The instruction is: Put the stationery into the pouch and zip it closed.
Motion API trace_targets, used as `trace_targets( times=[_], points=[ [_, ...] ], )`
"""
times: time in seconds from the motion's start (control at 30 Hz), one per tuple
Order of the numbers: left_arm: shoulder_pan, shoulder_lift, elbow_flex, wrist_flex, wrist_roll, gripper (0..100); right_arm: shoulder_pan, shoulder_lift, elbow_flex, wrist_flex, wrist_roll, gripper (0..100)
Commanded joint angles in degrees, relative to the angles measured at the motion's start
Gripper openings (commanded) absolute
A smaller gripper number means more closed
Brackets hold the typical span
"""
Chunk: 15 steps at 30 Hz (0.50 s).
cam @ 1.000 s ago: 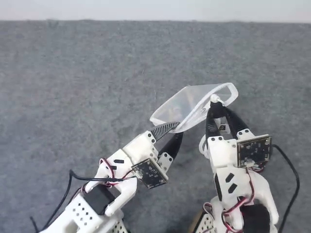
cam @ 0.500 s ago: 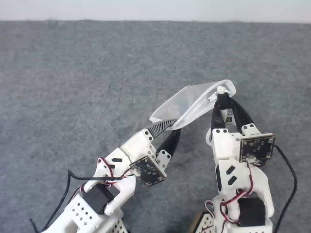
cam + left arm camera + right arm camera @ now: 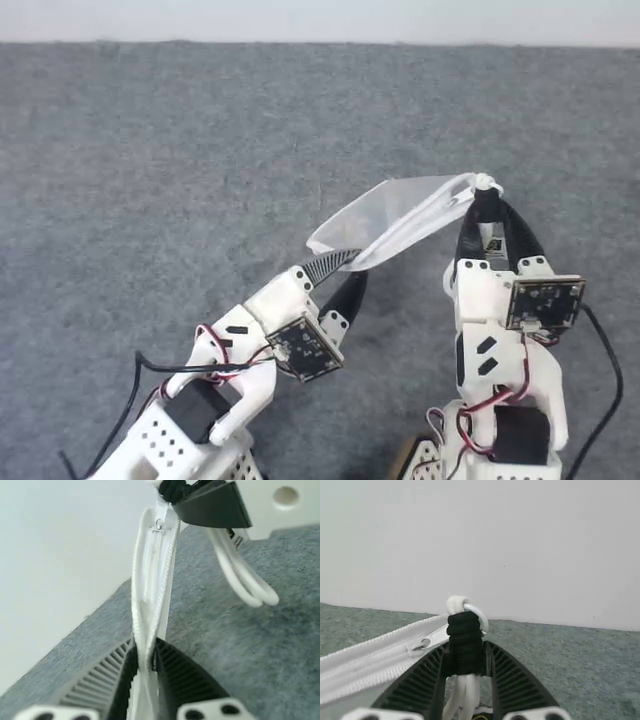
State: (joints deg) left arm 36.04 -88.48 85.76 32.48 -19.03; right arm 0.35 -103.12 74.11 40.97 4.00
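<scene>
Rightward is where the right gripper (image 3: 487, 198) has gone since a second ago: in the high view its tip has slid from just right of centre toward the right side and slightly up, drawing the pouch's (image 3: 400, 215) near corner with it. The pouch, slack and bunched before, now stretches out in a longer, flatter band. The left gripper (image 3: 343, 266) has hardly shifted.

The grey mat (image 3: 150, 150) spreads from the pouch to the left edge of the frame and up to the straight line where it meets the pale wall (image 3: 300, 20) along the top. A narrower stretch of mat lies between the right gripper and the right edge. Both arm bodies crowd the bottom of the frame.

The pouch hangs off the mat, just right of centre in the high view, strung between the two grippers. It is thin, translucent and white, with a white zipper along its upper edge. The left gripper (image 3: 145, 652) is pinched tight on the pouch's lower left end. The right gripper (image 3: 465, 655) is clamped on the black-wrapped white pull cord (image 3: 465, 640) at the upper right end. The zipper slider (image 3: 425, 643) sits just beside that grip, and the cord's loose loop (image 3: 245, 580) dangles below it.
</scene>
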Motion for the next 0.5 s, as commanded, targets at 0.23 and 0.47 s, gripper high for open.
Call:
trace_targets(
  times=[0.23,0.47],
  points=[
    [-4.4,-0.4,-4.0,4.5,-0.2,1,6.1,-0.8,-1.0,-2.2,-4.5,0.6],
    [-4.4,-0.4,-4.2,4.5,-0.2,1,6.6,-0.8,-1.1,-2.2,-6.8,0.6]
  ],
)
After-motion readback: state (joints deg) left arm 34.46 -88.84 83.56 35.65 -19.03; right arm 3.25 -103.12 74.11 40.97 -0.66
